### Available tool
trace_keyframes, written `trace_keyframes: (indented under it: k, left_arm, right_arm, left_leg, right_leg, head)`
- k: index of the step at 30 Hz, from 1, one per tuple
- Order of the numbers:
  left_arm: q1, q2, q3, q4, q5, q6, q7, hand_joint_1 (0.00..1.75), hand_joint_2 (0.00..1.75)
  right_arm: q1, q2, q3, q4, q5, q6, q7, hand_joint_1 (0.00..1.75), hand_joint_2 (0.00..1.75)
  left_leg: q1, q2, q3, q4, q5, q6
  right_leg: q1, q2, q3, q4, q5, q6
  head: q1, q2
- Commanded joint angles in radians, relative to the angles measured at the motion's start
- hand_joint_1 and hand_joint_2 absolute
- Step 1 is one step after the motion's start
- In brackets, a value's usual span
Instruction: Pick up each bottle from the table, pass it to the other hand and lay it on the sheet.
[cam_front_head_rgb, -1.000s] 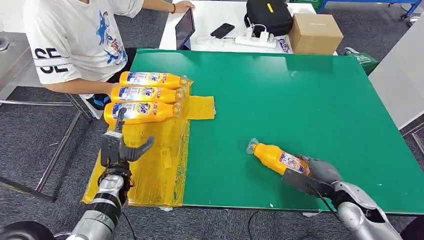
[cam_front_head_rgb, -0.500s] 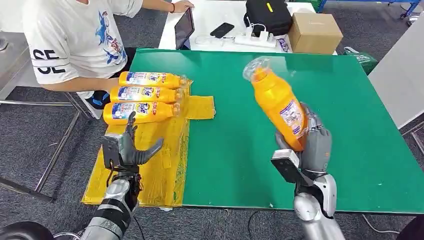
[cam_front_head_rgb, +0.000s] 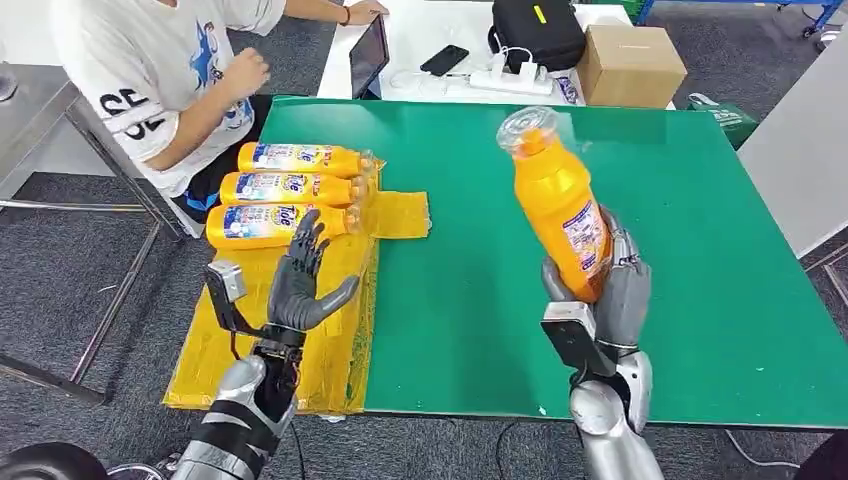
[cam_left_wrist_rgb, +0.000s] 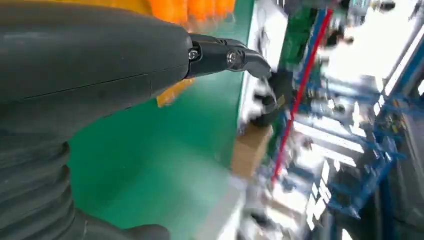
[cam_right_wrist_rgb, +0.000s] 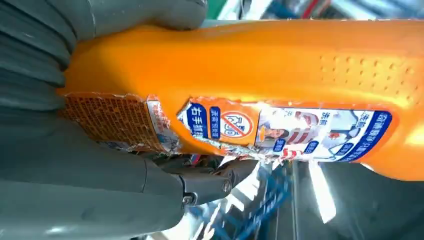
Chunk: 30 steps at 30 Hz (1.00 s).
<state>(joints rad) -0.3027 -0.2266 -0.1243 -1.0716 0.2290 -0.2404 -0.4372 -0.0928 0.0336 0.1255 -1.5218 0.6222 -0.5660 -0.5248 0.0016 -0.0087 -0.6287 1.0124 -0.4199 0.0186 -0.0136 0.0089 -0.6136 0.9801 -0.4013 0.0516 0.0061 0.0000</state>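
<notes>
**Orange bottle held slanted over the green tabletop, left hand open above the sheet**

The orange bottle (cam_front_head_rgb: 558, 205) was off the tabletop, gripped around its lower body by the right hand (cam_front_head_rgb: 600, 290). Its long axis was slanted about halfway between level and upright, so that the clear cap (cam_front_head_rgb: 527, 127) pointed up and a little toward the robot's left, with the base down in the palm. In the right wrist view the fingers (cam_right_wrist_rgb: 210, 182) were wrapped against the torn label (cam_right_wrist_rgb: 280, 130), pinching the bottle (cam_right_wrist_rgb: 250, 75) against the thumb.

Beneath and around the bottle the green tabletop (cam_front_head_rgb: 690, 250) lay bare over a wide stretch, from the held bottle out to its right and far edges. Its near edge ran just in front of the right wrist.

To the left, the yellow sheet (cam_front_head_rgb: 330, 330) covered the tabletop's left edge and hung past it. Three orange Tide bottles (cam_front_head_rgb: 290, 189) lay on its far part, side by side and touching, long axes parallel, caps pointing toward the green surface. The near part of the sheet was uncovered.

The left hand (cam_front_head_rgb: 300, 285) hovered over that near part, palm raised, fingers spread and holding nothing.

A person in a white printed T-shirt (cam_front_head_rgb: 160, 80) sat past the tabletop's far left corner. Beyond the far edge, a white table carried a tablet (cam_front_head_rgb: 368, 55), a phone (cam_front_head_rgb: 445, 61), a black bag (cam_front_head_rgb: 537, 32) and a cardboard box (cam_front_head_rgb: 627, 66).
</notes>
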Motion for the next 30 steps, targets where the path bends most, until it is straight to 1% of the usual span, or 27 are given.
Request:
trace_keyframes:
  k: [1, 3, 4, 5, 6, 7, 8, 9, 10, 12, 14, 15, 16, 18, 19, 21, 22, 25, 26, 27, 29, 30]
  left_arm:
    - [0.009, 0.092, -0.133, 0.027, 0.109, -0.242, -0.001, 0.0, 1.75]
    - [0.009, 0.092, -0.133, 0.027, 0.109, -0.242, -0.001, 0.0, 1.75]
    - [0.007, 0.092, -0.133, 0.027, 0.109, -0.242, -0.001, 0.0, 1.75]
    - [0.007, 0.092, -0.133, 0.026, 0.109, -0.241, -0.001, 0.0, 1.75]
    - [0.006, 0.092, -0.133, 0.026, 0.109, -0.241, -0.001, 0.0, 1.75]
    - [0.006, 0.095, -0.139, 0.026, 0.115, -0.253, 0.0, 0.0, 1.75]
    - [0.007, 0.101, -0.15, 0.025, 0.118, -0.271, 0.0, 0.0, 1.75]
    - [0.008, 0.111, -0.176, 0.028, 0.114, -0.295, 0.002, 0.0, 1.75]
    - [0.01, 0.113, -0.188, 0.034, 0.115, -0.299, -0.001, 0.0, 1.75]
    - [0.008, 0.12, -0.214, 0.055, 0.125, -0.315, -0.003, 0.0, 1.75]
    - [0.005, 0.122, -0.231, 0.077, 0.143, -0.332, 0.001, 0.0, 1.75]
    - [0.004, 0.122, -0.24, 0.088, 0.148, -0.332, 0.007, 0.0, 1.75]
    - [0.001, 0.123, -0.253, 0.101, 0.162, -0.351, 0.011, 0.0, 1.75]
    - [-0.008, 0.124, -0.274, 0.121, 0.158, -0.337, 0.016, 0.0, 1.75]
    - [-0.009, 0.123, -0.274, 0.122, 0.158, -0.336, 0.016, 0.0, 1.75]
    - [-0.009, 0.123, -0.274, 0.122, 0.158, -0.336, 0.016, 0.0, 1.75]
    - [-0.011, 0.124, -0.274, 0.122, 0.158, -0.336, 0.016, 0.0, 1.75]
    - [-0.013, 0.125, -0.277, 0.123, 0.157, -0.331, 0.016, 0.0, 1.75]
    - [-0.013, 0.125, -0.277, 0.123, 0.157, -0.331, 0.016, 0.0, 1.75]
    - [-0.013, 0.125, -0.277, 0.123, 0.157, -0.331, 0.016, 0.0, 1.75]
    - [-0.013, 0.125, -0.277, 0.123, 0.157, -0.331, 0.016, 0.0, 1.75]
    - [-0.013, 0.125, -0.277, 0.123, 0.157, -0.331, 0.016, 0.0, 1.75]
  right_arm:
    - [-0.023, 0.093, 0.123, 0.292, -0.043, 0.071, -0.147, 1.71, 1.75]
    - [-0.023, 0.093, 0.123, 0.292, -0.043, 0.071, -0.147, 1.71, 1.75]
    - [-0.028, 0.09, 0.122, 0.291, -0.042, 0.072, -0.147, 1.71, 1.75]
    - [-0.03, 0.088, 0.121, 0.29, -0.042, 0.072, -0.147, 1.71, 1.75]
    - [-0.03, 0.084, 0.119, 0.285, -0.044, 0.072, -0.146, 1.71, 1.75]
    - [-0.028, 0.083, 0.12, 0.281, -0.049, 0.078, -0.144, 1.75, 1.75]
    - [-0.026, 0.085, 0.13, 0.288, -0.056, 0.104, -0.143, 1.75, 1.75]
    - [-0.026, 0.099, 0.155, 0.336, -0.051, 0.124, -0.147, 1.71, 1.75]
    - [-0.032, 0.107, 0.175, 0.382, -0.041, 0.123, -0.151, 1.71, 1.75]
    - [-0.051, 0.118, 0.219, 0.476, -0.011, 0.09, -0.167, 1.75, 1.75]
    - [-0.066, 0.129, 0.248, 0.521, -0.02, 0.097, -0.173, 1.73, 1.75]
    - [-0.073, 0.131, 0.265, 0.535, -0.012, 0.09, -0.173, 1.73, 1.75]
    - [-0.079, 0.138, 0.281, 0.549, -0.02, 0.097, -0.173, 1.75, 1.75]
    - [-0.091, 0.149, 0.312, 0.573, -0.016, 0.095, -0.172, 1.75, 1.75]
    - [-0.091, 0.154, 0.316, 0.574, -0.015, 0.096, -0.172, 1.75, 1.75]
    - [-0.091, 0.154, 0.316, 0.574, -0.015, 0.096, -0.172, 1.75, 1.75]
    - [-0.092, 0.155, 0.317, 0.575, -0.015, 0.096, -0.171, 1.75, 1.75]
    - [-0.094, 0.15, 0.318, 0.576, -0.021, 0.099, -0.17, 1.75, 1.75]
    - [-0.094, 0.15, 0.318, 0.576, -0.021, 0.099, -0.17, 1.75, 1.75]
    - [-0.094, 0.15, 0.318, 0.576, -0.021, 0.099, -0.17, 1.75, 1.75]
    - [-0.094, 0.15, 0.318, 0.576, -0.021, 0.099, -0.17, 1.75, 1.75]
    - [-0.094, 0.15, 0.318, 0.576, -0.021, 0.099, -0.17, 1.75, 1.75]
  left_leg:
    - [0.002, 0.007, 0.009, -0.003, -0.003, -0.002]
    - [0.001, 0.004, 0.006, -0.002, -0.002, -0.001]
    - [0.003, 0.006, 0.012, -0.002, -0.004, -0.003]
    - [0.001, 0.003, 0.005, -0.001, -0.002, -0.001]
    - [0.001, 0.003, 0.004, -0.001, -0.001, -0.001]
    - [0.002, 0.004, 0.007, -0.001, -0.002, -0.001]
    - [0.001, 0.002, 0.005, -0.001, -0.002, -0.001]
    - [0.001, 0.002, 0.003, -0.001, -0.001, -0.001]
    - [0.001, 0.003, 0.006, -0.001, -0.002, -0.001]
    - [0.001, 0.003, 0.005, -0.002, -0.002, -0.001]
    - [0.002, 0.005, 0.011, -0.002, -0.003, -0.002]
    - [0.001, 0.003, 0.005, -0.002, -0.001, -0.001]
    - [0.001, 0.004, 0.008, -0.002, -0.002, -0.002]
    - [0.0, 0.002, 0.004, -0.001, -0.001, -0.001]
    - [0.001, 0.003, 0.006, -0.001, -0.002, -0.001]
    - [0.001, 0.002, 0.003, -0.001, -0.001, -0.001]
    - [0.001, 0.003, 0.006, -0.001, -0.002, -0.001]
    - [0.001, 0.001, 0.002, -0.001, 0.0, 0.0]
    - [0.001, 0.002, 0.005, -0.001, -0.002, -0.001]
    - [0.001, 0.002, 0.004, -0.001, -0.001, -0.001]
    - [0.002, 0.002, 0.008, -0.001, -0.003, -0.001]
    - [0.0, 0.001, 0.003, -0.001, -0.001, -0.001]
  right_leg:
    - [0.002, 0.005, 0.008, -0.003, 0.0, -0.003]
    - [0.002, 0.003, 0.005, -0.002, 0.0, -0.002]
    - [0.003, 0.004, 0.011, -0.003, -0.002, -0.004]
    - [0.002, 0.002, 0.005, -0.002, -0.001, -0.002]
    - [0.001, 0.002, 0.004, -0.002, 0.0, -0.002]
    - [0.002, 0.002, 0.006, -0.002, -0.001, -0.002]
    - [0.001, 0.001, 0.005, -0.002, -0.001, -0.002]
    - [0.001, 0.001, 0.003, -0.002, 0.0, -0.001]
    - [0.002, 0.002, 0.006, -0.002, -0.001, -0.002]
    - [0.001, 0.002, 0.005, -0.002, 0.0, -0.002]
    - [0.003, 0.004, 0.01, -0.004, -0.001, -0.003]
    - [0.001, 0.002, 0.004, -0.002, 0.0, -0.002]
    - [0.002, 0.003, 0.007, -0.003, -0.001, -0.003]
    - [0.001, 0.001, 0.003, -0.001, 0.0, -0.001]
    - [0.002, 0.002, 0.006, -0.002, -0.001, -0.002]
    - [0.001, 0.001, 0.003, -0.001, 0.0, -0.001]
    - [0.002, 0.002, 0.006, -0.002, -0.001, -0.002]
    - [0.001, 0.0, 0.001, -0.001, 0.0, -0.001]
    - [0.001, 0.001, 0.004, -0.001, -0.001, -0.002]
    - [0.001, 0.001, 0.004, -0.001, -0.001, -0.002]
    - [0.002, 0.001, 0.007, -0.002, -0.002, -0.003]
    - [0.0, 0.0, 0.002, -0.001, -0.001, -0.001]
  head:
    - [0.0, 0.0]
    - [0.0, 0.0]
    - [0.0, 0.0]
    - [0.0, 0.0]
    - [0.0, 0.0]
    - [0.0, 0.0]
    - [0.0, 0.0]
    - [0.0, 0.0]
    - [0.0, 0.0]
    - [0.0, 0.0]
    - [0.0, 0.0]
    - [0.0, 0.0]
    - [0.0, 0.0]
    - [0.0, 0.0]
    - [0.0, 0.0]
    - [0.0, 0.0]
    - [0.0, 0.0]
    - [0.0, 0.0]
    - [0.0, 0.0]
    - [0.0, 0.0]
    - [0.0, 0.0]
    - [0.0, 0.0]
